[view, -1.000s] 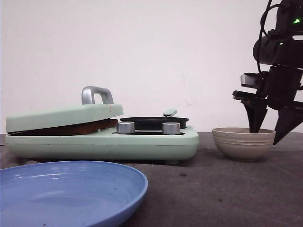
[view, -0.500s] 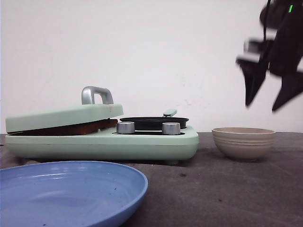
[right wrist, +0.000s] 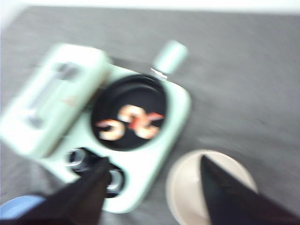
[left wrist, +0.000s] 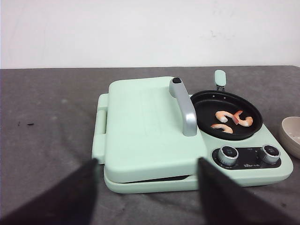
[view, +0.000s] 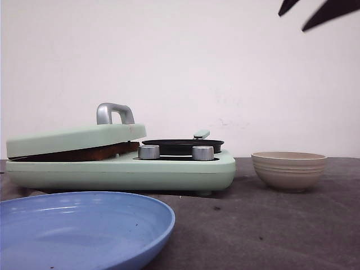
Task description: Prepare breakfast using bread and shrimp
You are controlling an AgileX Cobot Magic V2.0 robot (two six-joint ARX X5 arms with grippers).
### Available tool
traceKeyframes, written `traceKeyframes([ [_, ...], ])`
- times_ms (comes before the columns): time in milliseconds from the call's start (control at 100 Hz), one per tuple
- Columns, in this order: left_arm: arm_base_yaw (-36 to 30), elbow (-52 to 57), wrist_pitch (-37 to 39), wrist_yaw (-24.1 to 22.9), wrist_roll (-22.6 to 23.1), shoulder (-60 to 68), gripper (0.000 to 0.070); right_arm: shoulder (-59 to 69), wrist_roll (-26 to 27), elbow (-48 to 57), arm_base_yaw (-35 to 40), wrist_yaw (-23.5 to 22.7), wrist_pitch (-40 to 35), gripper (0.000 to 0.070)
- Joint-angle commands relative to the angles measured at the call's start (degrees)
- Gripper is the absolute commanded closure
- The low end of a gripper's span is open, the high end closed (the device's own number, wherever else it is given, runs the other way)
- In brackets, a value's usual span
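Breakfast maker (left wrist: 154, 136): pale mint green all over, incl. its lid and the small pan handle (left wrist: 220, 77). Lid handle (left wrist: 186, 108): silver-grey w/ a black end cap. Pan (left wrist: 208, 112): black inside. Shrimp (left wrist: 232, 121): orange-red w/ white, three curled pcs. Knobs (view: 149, 152): shiny silver, on a black panel. Dark brown edge shows under the lid in the front view. Bowl (view: 289, 170): beige w/ faint ringed lines round its side. Plate (view: 84, 228): plain blue w/ a few dark specks. Table (view: 270, 225): dark grey. Wall: white. Left gripper (left wrist: 146, 194) and right gripper (right wrist: 154, 187): both black.
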Motion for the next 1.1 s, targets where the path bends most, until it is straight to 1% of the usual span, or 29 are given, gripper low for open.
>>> traceKeyframes([
  [0, -0.2, 0.4, 0.9, 0.1, -0.6, 0.2, 0.0566, -1.2, -0.5, -2.0, 1.1, -0.2, 1.8, 0.0607],
  [40, -0.2, 0.4, 1.0, 0.1, -0.6, 0.2, 0.0628, -3.0, -0.5, -4.2, 2.0, -0.2, 3.5, 0.0669],
  [80, -0.2, 0.4, 1.0, 0.1, -0.7, 0.2, 0.07, -4.9, -0.6, -6.9, 2.8, -0.4, 5.9, 0.0699],
  [220, -0.2, 0.4, 1.0, 0.1, -3.1, 0.3, 0.07, -12.4, -0.4, -17.7, 5.9, -0.5, 14.6, 0.0699],
  [410, -0.2, 0.4, 1.1, 0.1, -3.8, 0.2, 0.07, -22.6, 0.6, -31.4, 9.6, 0.2, 24.9, 0.0698],
  [500, -0.2, -0.3, 3.1, 0.1, -6.7, 0.0, 0.07, -27.3, 0.6, -37.3, 11.3, 0.4, 30.1, 0.0699],
  [570, -0.2, -1.9, 5.8, 0.2, -8.0, -1.0, 0.07, -30.7, 1.2, -41.6, 12.4, 1.2, 33.4, 0.0699],
  [640, -0.3, -3.8, 7.5, 0.3, -8.3, -2.5, 0.07, -33.9, 2.3, -45.5, 13.4, 3.0, 35.2, 0.0698],
  [830, -0.2, -9.6, 8.8, 0.0, -8.3, -8.1, 0.07, -41.2, 2.5, -53.6, 14.1, 6.0, 35.4, 0.0698],
  [930, -0.2, -12.9, 9.2, -1.1, -10.1, -11.2, 0.07, -44.3, 2.9, -57.9, 14.1, 6.4, 36.5, 0.0698],
  [1010, -0.2, -15.5, 9.6, -1.4, -12.0, -13.4, 0.07, -46.3, 5.2, -61.2, 14.1, 6.4, 38.9, 0.0698],
  [1090, -0.2, -17.7, 9.5, -1.6, -12.6, -15.3, 0.07, -48.1, 6.6, -64.2, 14.1, 6.4, 40.7, 0.0698],
])
